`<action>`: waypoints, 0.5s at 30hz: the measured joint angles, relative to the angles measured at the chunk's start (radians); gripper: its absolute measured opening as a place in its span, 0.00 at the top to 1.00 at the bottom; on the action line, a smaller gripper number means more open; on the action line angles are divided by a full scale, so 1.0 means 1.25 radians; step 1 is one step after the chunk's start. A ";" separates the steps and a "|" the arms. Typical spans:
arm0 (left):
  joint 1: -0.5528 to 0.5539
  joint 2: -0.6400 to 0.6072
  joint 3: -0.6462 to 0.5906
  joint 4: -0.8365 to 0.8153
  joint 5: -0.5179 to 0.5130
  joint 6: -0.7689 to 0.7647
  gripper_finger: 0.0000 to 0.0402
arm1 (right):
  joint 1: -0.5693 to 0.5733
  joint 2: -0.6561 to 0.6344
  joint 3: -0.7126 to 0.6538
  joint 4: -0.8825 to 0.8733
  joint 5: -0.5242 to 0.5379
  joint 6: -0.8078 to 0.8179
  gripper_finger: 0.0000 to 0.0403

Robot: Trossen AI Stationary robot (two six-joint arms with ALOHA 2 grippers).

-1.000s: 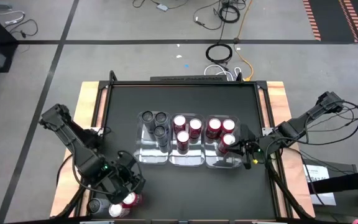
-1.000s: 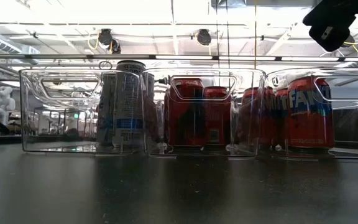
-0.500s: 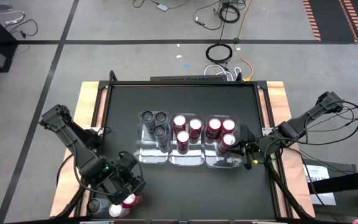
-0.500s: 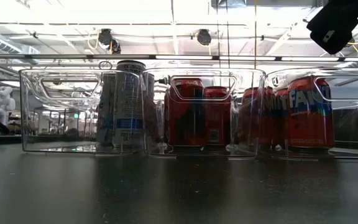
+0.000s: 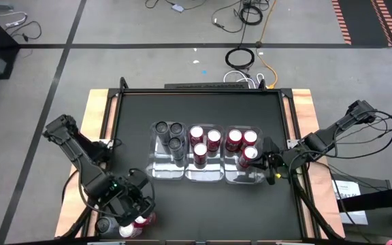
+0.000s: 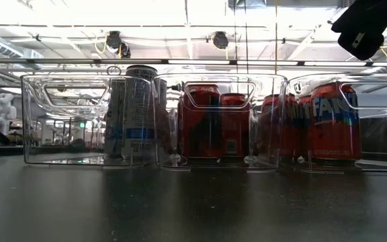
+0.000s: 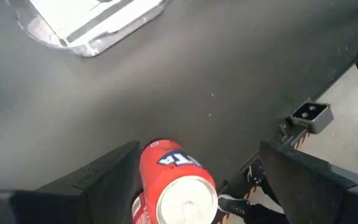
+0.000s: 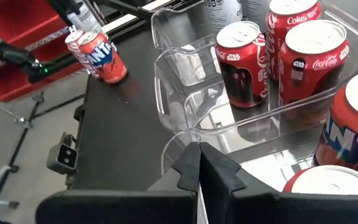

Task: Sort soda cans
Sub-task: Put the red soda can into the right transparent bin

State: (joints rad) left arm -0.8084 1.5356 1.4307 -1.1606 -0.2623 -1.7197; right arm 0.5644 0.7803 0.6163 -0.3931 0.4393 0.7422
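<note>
Our left gripper (image 7: 191, 180) stands spread around an upright red can (image 7: 169, 186) at the tabletop's (image 5: 203, 109) near left corner. We should close squarely on its middle. Our right gripper (image 8: 199, 163), pressed together, waits beside the right tray (image 5: 254, 178).

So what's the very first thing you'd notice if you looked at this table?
Three clear trays in a row mid-table, holding soda cans: grey ones in the left tray, red ones in the other two. Next, the left gripper, open around a red Fanta can at the table's near left corner. The right gripper, shut, waits beside the right tray.
</note>
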 joint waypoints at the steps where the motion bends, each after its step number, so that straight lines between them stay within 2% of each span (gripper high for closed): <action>1: -0.008 0.000 0.000 0.000 0.000 -0.001 0.16 | 0.000 0.000 0.000 0.000 0.001 0.009 1.00; 7: -0.059 0.000 0.000 0.001 -0.006 -0.022 0.16 | 0.000 0.000 0.000 0.025 0.004 0.030 1.00; 15: -0.068 0.036 0.000 0.001 -0.025 -0.020 0.16 | 0.000 0.000 0.000 0.038 0.004 0.070 1.00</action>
State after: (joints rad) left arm -0.8928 1.5811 1.4307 -1.1591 -0.2932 -1.7443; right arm 0.5644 0.7803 0.6163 -0.3458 0.4438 0.8299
